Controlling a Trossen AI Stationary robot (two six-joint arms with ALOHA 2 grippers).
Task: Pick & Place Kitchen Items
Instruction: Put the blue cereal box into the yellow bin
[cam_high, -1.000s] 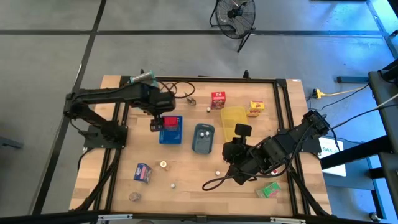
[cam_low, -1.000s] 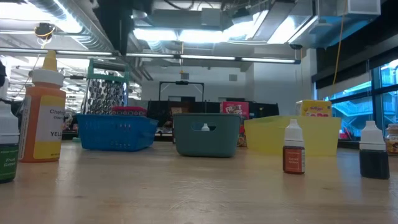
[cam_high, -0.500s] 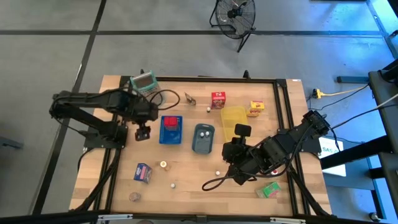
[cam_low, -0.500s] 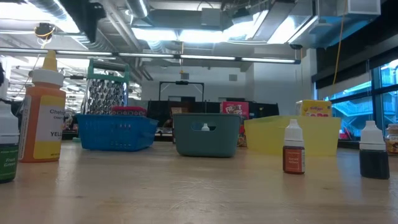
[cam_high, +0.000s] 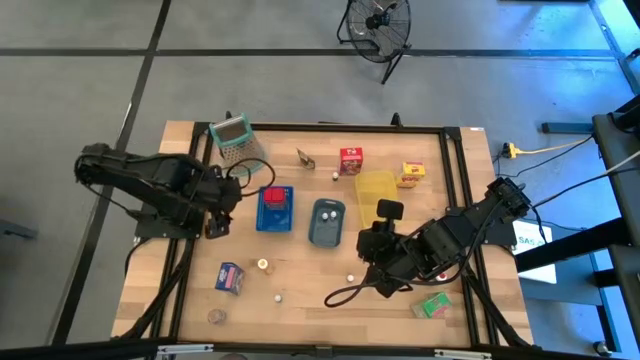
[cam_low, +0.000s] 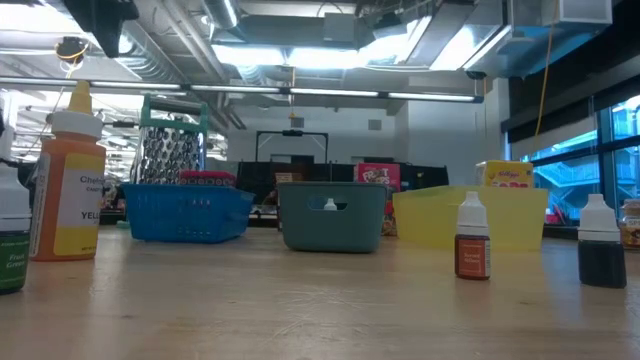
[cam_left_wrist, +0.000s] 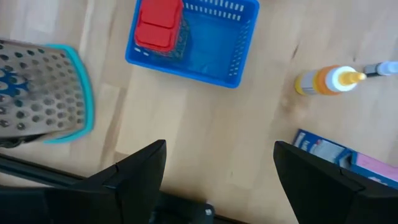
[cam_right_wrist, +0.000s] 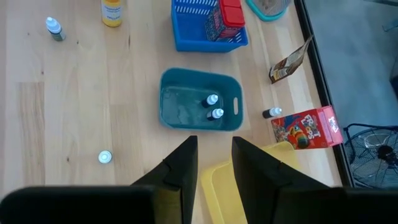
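Since a second ago my left arm has pulled back from over the blue tray (cam_high: 274, 209) toward the table's left edge, uncovering the grater (cam_high: 232, 135) near the far left corner.

From above, my left hand (cam_high: 216, 226) hangs beside the blue tray, empty, fingers spread. A red carton (cam_high: 273, 196) lies in that tray. My right hand (cam_high: 383, 280) waits near the table's near right side, fingers nearly together, holding nothing. A blue-purple carton (cam_high: 231, 277) lies near the near left corner, a green carton (cam_high: 433, 305) near the near right.

At table height, an orange bottle (cam_low: 68, 180) stands on the left and the grey-blue tray (cam_low: 331, 216) in the middle.

My left wrist shows the red carton (cam_left_wrist: 159, 25) in one end of the blue tray (cam_left_wrist: 211, 59).

My right wrist shows two small bottles (cam_right_wrist: 214, 107) inside the grey-blue tray (cam_right_wrist: 180, 106).
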